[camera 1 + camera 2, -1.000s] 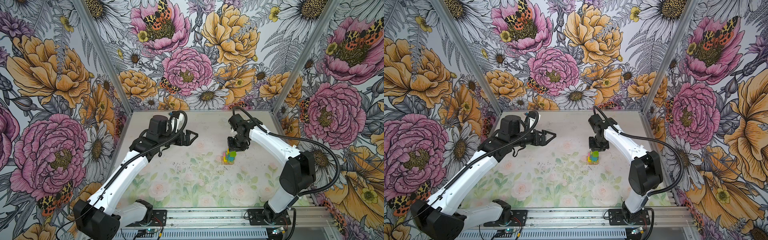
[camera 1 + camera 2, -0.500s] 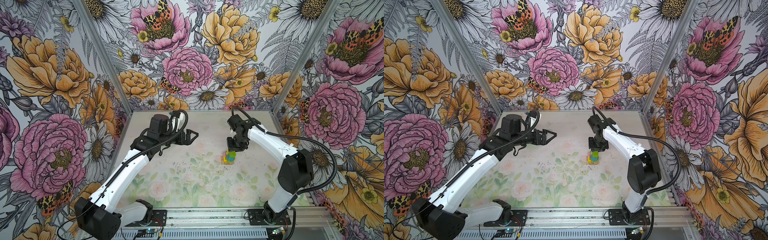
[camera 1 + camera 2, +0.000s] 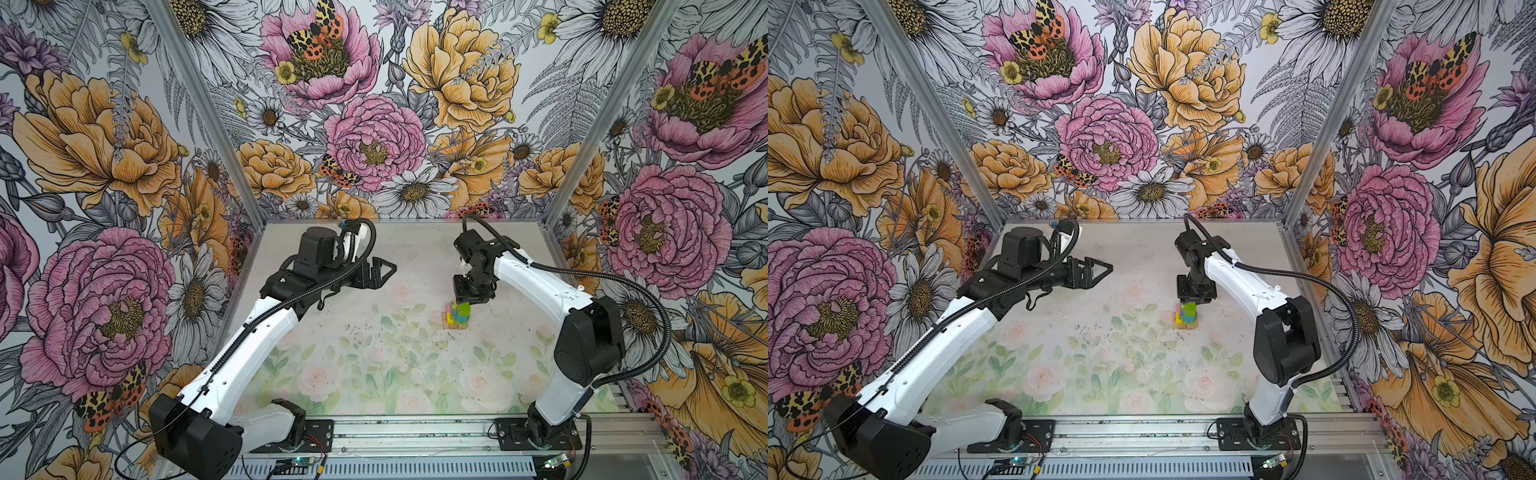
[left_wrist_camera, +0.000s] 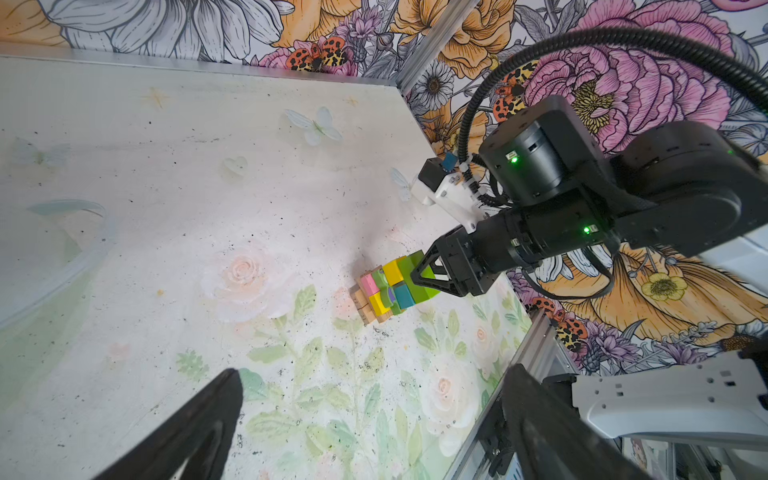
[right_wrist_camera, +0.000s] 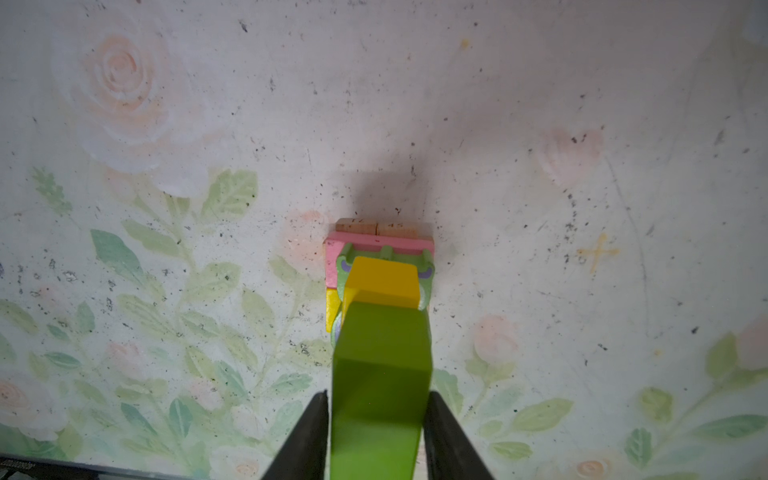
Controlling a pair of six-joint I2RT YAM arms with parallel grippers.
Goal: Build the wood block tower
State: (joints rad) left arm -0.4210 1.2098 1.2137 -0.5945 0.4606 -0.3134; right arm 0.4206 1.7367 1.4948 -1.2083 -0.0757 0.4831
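Note:
The wood block tower (image 3: pixel 457 316) (image 3: pixel 1187 316) stands right of the table's middle. Tan bars lie lowest, with pink, yellow and teal wood blocks (image 4: pixel 384 289) above them. The lime-green bar (image 5: pixel 380 365) lies topmost. My right gripper (image 3: pixel 462 302) (image 5: pixel 377 395) points straight down over the tower. Its fingers flank the green bar with a thin gap showing on each side, so it is open. My left gripper (image 3: pixel 388 272) (image 4: pixel 374 372) hovers wide open and empty to the left, well away from the tower.
The floral table mat (image 3: pixel 374 365) is ringed by flower-printed walls. A metal rail (image 3: pixel 415 432) with both arm bases runs along the front edge. A clear round rim (image 4: pixel 83 249) shows in the left wrist view, away from the tower.
The right gripper's fingers have parted slightly from the lime-green bar, which stays on the tower. The left arm has barely moved.

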